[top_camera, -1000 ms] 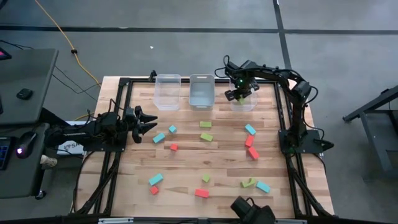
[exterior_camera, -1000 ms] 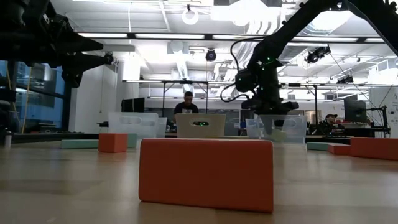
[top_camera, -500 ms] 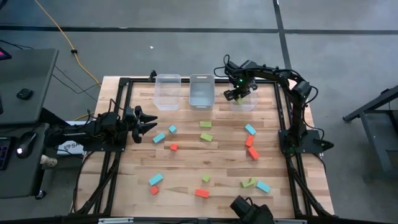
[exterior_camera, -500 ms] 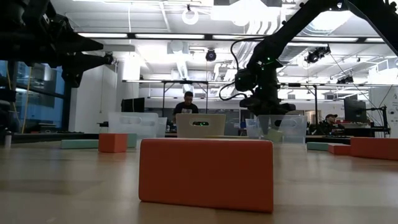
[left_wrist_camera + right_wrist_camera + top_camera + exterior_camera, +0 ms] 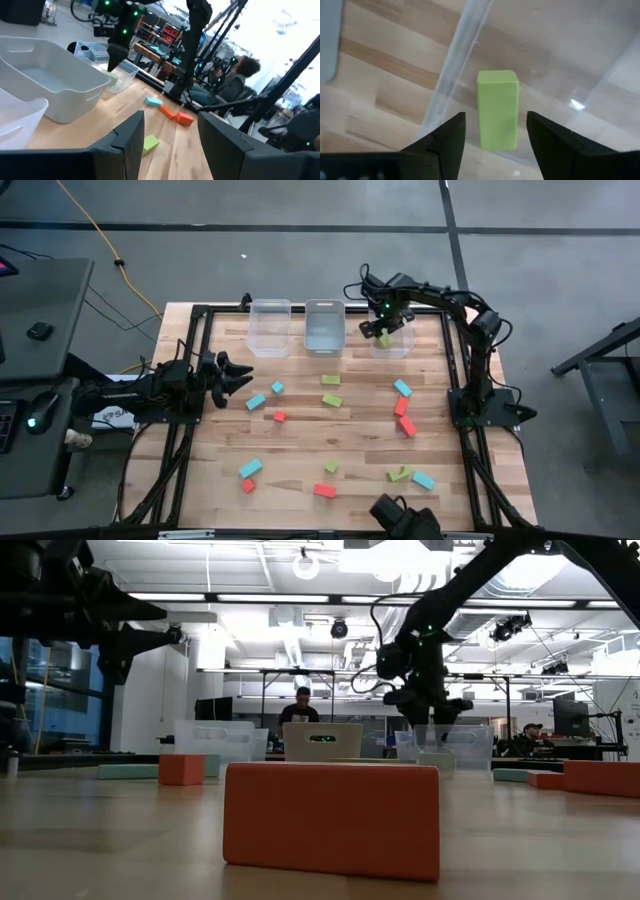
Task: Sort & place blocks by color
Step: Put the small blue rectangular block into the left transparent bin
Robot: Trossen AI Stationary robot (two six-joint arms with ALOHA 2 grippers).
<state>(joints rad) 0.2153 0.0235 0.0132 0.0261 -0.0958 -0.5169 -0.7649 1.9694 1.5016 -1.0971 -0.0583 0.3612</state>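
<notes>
My right gripper (image 5: pixel 496 146) hangs open over the rightmost clear bin (image 5: pixel 393 343), fingers pointing down. A lime green block (image 5: pixel 497 110) lies flat on that bin's floor beside its wall, below the fingers and apart from them. In the low view my right gripper (image 5: pixel 426 712) stands just above the bin's rim. Light blue (image 5: pixel 256 401), red-orange (image 5: pixel 407 426) and green (image 5: pixel 332 400) blocks lie scattered on the wooden table. My left gripper (image 5: pixel 236 377) waits open and level at the table's left edge, holding nothing.
A clear bin and a grey bin stand side by side at the far edge, left of the one with the green block. A red-orange block (image 5: pixel 332 818) lies near the table's front edge. People sit in the room beyond the table.
My right gripper has opened over the rightmost bin and let go of the green block. The block has dropped from between the fingers and now lies on the bin's floor.
</notes>
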